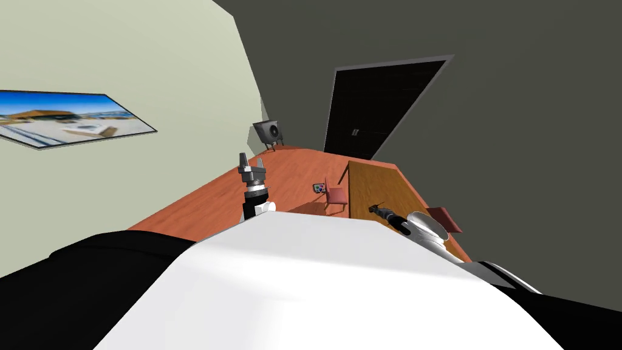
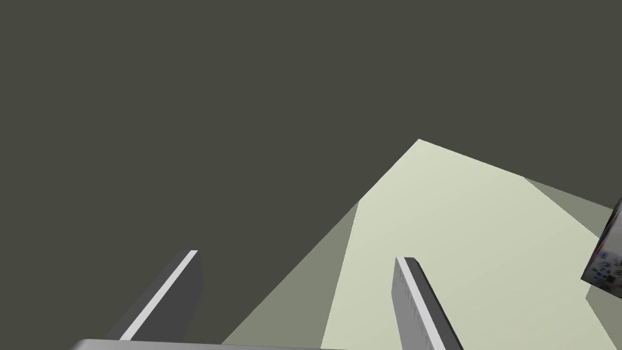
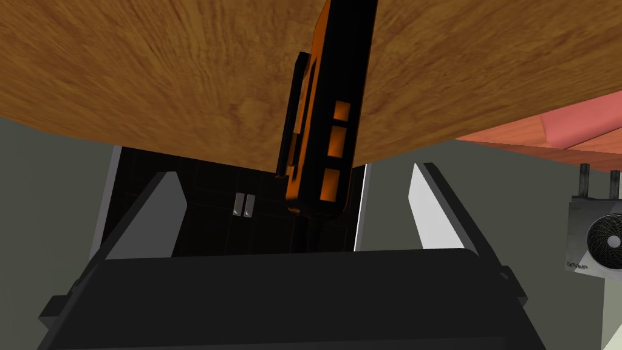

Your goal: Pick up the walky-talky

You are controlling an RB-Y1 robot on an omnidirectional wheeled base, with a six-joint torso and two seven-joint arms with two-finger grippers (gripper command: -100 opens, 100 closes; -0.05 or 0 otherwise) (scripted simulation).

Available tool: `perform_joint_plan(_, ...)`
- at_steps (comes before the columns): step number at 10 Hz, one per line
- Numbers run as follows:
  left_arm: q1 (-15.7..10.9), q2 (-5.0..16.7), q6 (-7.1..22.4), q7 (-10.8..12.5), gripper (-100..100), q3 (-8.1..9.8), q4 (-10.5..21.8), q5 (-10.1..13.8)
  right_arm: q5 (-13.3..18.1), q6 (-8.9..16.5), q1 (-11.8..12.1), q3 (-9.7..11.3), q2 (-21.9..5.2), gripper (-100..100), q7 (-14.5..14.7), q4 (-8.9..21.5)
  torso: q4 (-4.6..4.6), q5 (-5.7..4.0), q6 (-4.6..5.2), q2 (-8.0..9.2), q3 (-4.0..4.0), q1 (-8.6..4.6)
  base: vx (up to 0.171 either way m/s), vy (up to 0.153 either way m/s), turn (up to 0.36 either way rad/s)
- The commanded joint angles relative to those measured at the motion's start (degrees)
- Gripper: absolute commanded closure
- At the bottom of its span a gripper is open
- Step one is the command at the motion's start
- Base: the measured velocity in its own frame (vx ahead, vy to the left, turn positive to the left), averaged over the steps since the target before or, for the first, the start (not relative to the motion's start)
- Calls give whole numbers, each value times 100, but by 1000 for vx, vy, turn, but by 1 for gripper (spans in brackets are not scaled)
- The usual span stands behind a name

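From the head, the wooden worktop point(image 1: 376, 179) stands ahead and to the right on a reddish floor point(image 1: 225, 197). One red chair point(image 1: 336, 195) is at its left side and another point(image 1: 445, 220) at its right. The right arm point(image 1: 425, 228) reaches out low over the worktop's near end, where its dark tip is too small to read. The left arm point(image 1: 256, 197) is raised well to the left of the worktop, over the floor, with the left jaws apart and empty. A grey speaker point(image 1: 267, 130) stands by the far wall beside a black doorway point(image 1: 379, 103).

From the left wrist, both fingers point(image 2: 176, 291) stand wide apart with nothing between them.

From the right wrist, the walky-talky point(image 3: 322, 140), black with orange panels, stands upright on the worktop straight ahead of the right jaws. It stands across their line, with its top showing between the fingers. The fingers point(image 3: 428, 200) are spread apart, each clear of its sides and not touching it.
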Motion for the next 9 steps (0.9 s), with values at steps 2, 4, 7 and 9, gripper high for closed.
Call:
perform_joint_plan(2,2,0,0,0,0,1,0,0,398,-182,141,-202,60,-100,42,-212,-1,0,9,-5,-3,0,171,33,-286)
perform_joint_plan(4,-2,0,0,0,0,0,0,0,660,-353,260,-385,118,-100,95,-377,6,-2,-3,29,16,-12,99,11,-145)
perform_joint_plan(7,1,0,0,0,0,1,0,0,1024,-524,378,-567,176,-100,148,-542,1,-1,7,5,3,-4,154,44,-268)
perform_joint_plan(9,1,0,0,0,0,1,0,0,1338,-695,496,-750,234,-100,200,-707,0,1,5,0,0,7,169,80,-271)
